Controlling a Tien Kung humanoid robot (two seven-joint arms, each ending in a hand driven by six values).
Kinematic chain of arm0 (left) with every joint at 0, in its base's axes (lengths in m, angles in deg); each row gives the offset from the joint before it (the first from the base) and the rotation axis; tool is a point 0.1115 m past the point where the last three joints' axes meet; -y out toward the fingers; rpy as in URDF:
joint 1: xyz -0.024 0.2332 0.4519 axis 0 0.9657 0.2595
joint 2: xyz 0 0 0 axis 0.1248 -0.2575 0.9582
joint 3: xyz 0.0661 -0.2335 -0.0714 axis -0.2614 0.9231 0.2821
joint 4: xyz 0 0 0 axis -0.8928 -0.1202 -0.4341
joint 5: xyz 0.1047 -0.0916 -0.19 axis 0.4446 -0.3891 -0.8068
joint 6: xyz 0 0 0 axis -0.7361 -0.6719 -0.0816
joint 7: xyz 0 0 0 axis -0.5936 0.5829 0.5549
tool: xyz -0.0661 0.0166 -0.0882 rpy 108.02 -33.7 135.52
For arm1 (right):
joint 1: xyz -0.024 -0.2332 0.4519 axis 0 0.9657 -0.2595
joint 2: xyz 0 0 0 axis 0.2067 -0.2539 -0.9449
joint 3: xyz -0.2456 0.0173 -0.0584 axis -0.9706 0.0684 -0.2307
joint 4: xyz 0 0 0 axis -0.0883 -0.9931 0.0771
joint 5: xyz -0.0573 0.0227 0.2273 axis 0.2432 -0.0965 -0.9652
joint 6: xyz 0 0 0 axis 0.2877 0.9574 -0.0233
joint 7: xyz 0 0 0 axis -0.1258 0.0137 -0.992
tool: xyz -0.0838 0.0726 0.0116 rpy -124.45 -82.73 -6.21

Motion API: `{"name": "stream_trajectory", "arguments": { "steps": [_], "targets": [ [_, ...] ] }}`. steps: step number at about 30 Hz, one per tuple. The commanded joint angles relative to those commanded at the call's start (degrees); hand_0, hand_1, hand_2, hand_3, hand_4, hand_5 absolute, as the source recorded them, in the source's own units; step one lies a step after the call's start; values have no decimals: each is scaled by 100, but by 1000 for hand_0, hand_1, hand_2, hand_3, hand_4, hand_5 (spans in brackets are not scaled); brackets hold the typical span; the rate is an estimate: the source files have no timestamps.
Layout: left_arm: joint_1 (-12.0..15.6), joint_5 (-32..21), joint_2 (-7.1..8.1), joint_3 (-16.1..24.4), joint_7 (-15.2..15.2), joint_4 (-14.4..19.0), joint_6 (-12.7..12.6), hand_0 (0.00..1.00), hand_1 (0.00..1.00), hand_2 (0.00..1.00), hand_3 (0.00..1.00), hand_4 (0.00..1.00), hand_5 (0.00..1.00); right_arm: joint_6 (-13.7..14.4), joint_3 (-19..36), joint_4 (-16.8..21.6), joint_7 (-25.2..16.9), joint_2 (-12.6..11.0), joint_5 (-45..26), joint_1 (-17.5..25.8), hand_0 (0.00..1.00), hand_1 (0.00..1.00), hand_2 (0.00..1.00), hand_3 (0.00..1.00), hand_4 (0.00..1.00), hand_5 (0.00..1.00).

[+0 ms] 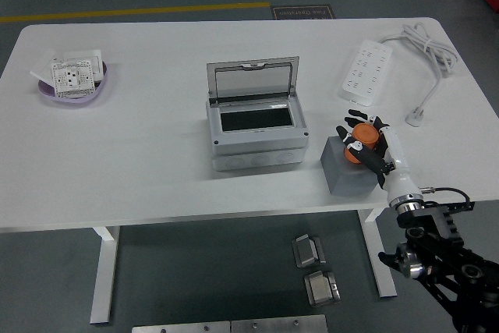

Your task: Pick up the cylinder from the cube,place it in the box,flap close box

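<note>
Bright, even overhead light; soft shadows; sharp (edges maybe slightly bowed).

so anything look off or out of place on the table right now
Nothing stands out. The box sits square with its lid up, the right hand is open around the orange cylinder on the grey cube, nothing spilled.

A single high head view looks forward and down over the whole white table [156,154].

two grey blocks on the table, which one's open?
The larger grey plastic box at table centre: its clear flap stands raised. The small solid grey cube to its right carries the orange cylinder under the right hand.
</note>
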Motion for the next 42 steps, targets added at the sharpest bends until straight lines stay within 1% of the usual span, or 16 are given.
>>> {"name": "stream_trajectory", "arguments": {
  "steps": [4,5,10,11,16,17,22,23,28,29,34,35,40,41,42],
  "targets": [
    [-9,-16,1,-22,-26,1,-16,683,679,672,756,749,559,6,-10,-3,13,-8,0,-1,706,794,728,741,787,221],
    [-11,-27,2,-33,-37,2,-21,682,678,671,754,748,558,8,-13,-3,16,-10,0,-1,705,791,722,744,695,65],
    [-18,-72,0,-82,-89,6,-46,682,678,671,754,748,558,22,-21,-7,26,-19,3,-1,705,791,722,744,695,65],
    [-19,-72,-1,-84,-96,6,-51,680,675,669,745,745,557,28,-25,-7,28,-21,3,-2,703,782,700,718,633,53],
    [-25,-72,-3,-95,-119,8,-65,680,675,669,745,745,557,56,-41,-5,31,-30,2,-6,703,782,700,718,633,53],
    [-27,-76,-3,-100,-126,9,-69,679,673,667,745,742,555,62,-44,-5,30,-31,1,-8,695,782,689,712,591,24],
    [-29,-109,-10,-142,-165,15,-89,679,673,667,745,742,555,89,-55,4,26,-40,-2,-17,695,782,689,712,591,24],
    [-28,-113,-12,-149,-171,17,-91,677,671,662,742,741,550,94,-58,6,25,-41,-3,-19,684,766,636,694,527,2],
    [-31,-162,-18,-197,-210,21,-108,677,671,662,742,741,550,101,-63,22,16,-47,-28,-25,684,766,636,694,527,2],
    [-32,-178,-18,-213,-222,22,-113,676,670,660,738,740,552,101,-62,27,15,-47,-35,-26,669,743,586,675,400,2],
    [-34,-254,-23,-283,-278,27,-134,676,670,660,738,740,552,116,-61,40,34,-45,-65,-26,669,743,586,675,400,2],
    [-34,-268,-24,-295,-287,28,-137,675,667,659,735,743,556,121,-62,42,41,-45,-68,-27,675,680,529,643,119,2],
    [-43,-346,-29,-356,-346,31,-155,675,667,659,735,743,556,167,-82,59,113,-50,-48,-35,675,680,529,643,119,2],
    [-45,-357,-30,-364,-354,32,-158,675,666,658,736,746,555,170,-86,63,125,-53,-45,-38,620,614,483,559,2,2],
    [-48,-364,-30,-370,-362,33,-161,675,666,658,736,746,555,172,-92,65,136,-55,-43,-41,620,614,483,559,2,2]
  ]
}}
